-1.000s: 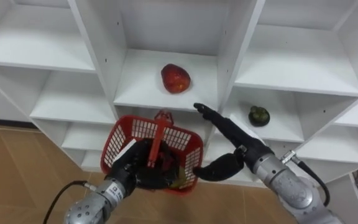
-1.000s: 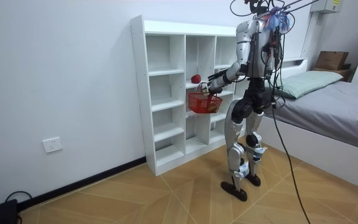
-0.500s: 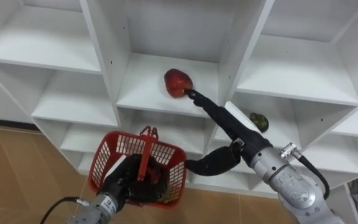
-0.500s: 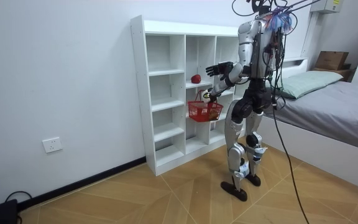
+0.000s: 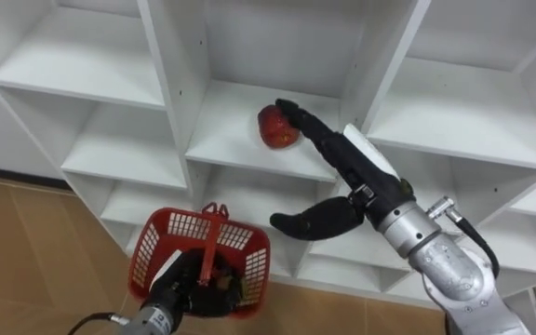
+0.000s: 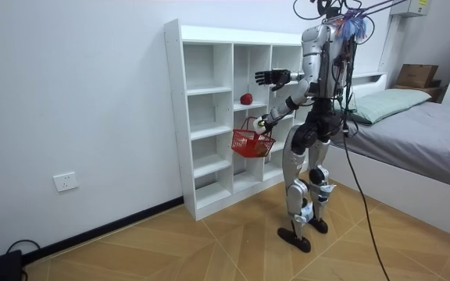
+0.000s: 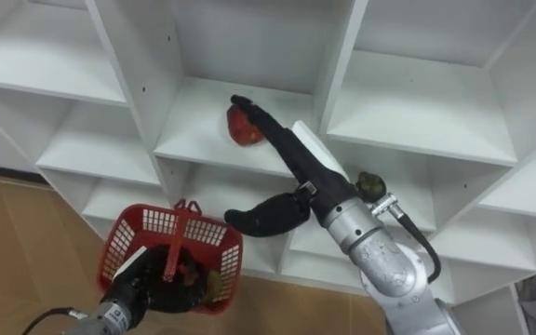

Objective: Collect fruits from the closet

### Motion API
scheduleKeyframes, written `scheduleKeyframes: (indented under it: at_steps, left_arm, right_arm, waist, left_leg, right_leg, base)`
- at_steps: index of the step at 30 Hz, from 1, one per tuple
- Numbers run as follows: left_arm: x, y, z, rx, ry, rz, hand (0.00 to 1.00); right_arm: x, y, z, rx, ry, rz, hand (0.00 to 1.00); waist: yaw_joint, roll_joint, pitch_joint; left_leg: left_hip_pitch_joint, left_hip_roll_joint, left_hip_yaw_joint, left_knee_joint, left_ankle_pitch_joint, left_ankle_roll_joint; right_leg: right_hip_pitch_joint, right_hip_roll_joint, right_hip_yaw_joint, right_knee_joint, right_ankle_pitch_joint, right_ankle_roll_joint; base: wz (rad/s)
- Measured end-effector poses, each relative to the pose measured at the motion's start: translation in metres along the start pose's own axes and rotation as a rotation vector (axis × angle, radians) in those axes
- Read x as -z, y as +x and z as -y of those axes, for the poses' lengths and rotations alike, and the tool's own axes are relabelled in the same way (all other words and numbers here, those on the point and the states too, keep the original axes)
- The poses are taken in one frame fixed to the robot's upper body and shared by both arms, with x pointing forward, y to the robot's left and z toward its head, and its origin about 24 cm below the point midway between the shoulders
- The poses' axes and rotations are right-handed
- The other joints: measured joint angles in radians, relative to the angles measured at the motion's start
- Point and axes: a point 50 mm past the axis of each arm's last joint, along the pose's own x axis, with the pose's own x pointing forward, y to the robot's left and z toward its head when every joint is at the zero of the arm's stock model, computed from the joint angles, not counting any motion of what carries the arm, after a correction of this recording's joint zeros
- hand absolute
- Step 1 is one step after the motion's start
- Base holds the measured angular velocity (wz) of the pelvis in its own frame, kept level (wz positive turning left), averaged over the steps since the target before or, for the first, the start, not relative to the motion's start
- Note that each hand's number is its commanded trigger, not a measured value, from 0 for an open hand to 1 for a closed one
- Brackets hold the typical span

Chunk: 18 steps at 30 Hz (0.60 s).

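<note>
- Closet (image 5: 170, 102): white, open compartments. The robot stands upright facing its front, with a bed (image 6: 428, 129) on the side away from the closet.
- Red fruit (image 5: 275, 127): lies on the shelf of the closet's middle compartment, toward the right divider. It has not been lifted.
- Right hand (image 5: 356, 167): reaches into that same compartment. The fingers are straight and the tips are at the fruit's upper right side. The thumb is spread wide below the shelf edge. The hand is open and nothing is gripped.
- Dark green fruit (image 7: 368, 184): sits in the closet's right-hand compartment, one shelf lower, partly hidden behind the right forearm.
- Left hand (image 5: 186, 287): held low in front of the closet's lower compartments, with its fingers curled round the upright handle of the red basket (image 5: 184, 226).
- Red basket: hangs from that hand clear of the closet, below and to the left of the red fruit (something dark lies inside, but I cannot identify it).
</note>
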Motion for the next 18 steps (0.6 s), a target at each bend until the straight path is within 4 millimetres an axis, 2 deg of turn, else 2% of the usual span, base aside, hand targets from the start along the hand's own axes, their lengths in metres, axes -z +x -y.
scheduleKeyframes:
  at_steps: [8, 18]
  left_arm:
    - [0.003, 0.001, 0.003, 0.002, 0.003, -0.011, 1.00]
    - [0.007, 0.002, 0.006, 0.011, 0.004, -0.030, 1.00]
  right_arm:
    - [-0.003, 0.003, 0.002, 0.039, 0.000, 0.015, 0.00]
    - [-0.012, 0.014, 0.008, 0.091, -0.001, 0.066, 0.00]
  waist:
    - [0.024, 0.000, 0.0000]
    - [0.025, -0.008, 0.0024]
  left_leg:
    - [0.004, 0.000, -0.009, 0.001, 0.000, 0.000]
    - [0.002, -0.002, -0.025, 0.005, 0.001, -0.001]
  right_leg:
    - [0.014, 0.000, -0.004, 0.000, 0.000, 0.000]
    - [0.020, -0.001, -0.015, -0.002, 0.000, -0.001]
  base:
    - [0.00]
    - [0.03]
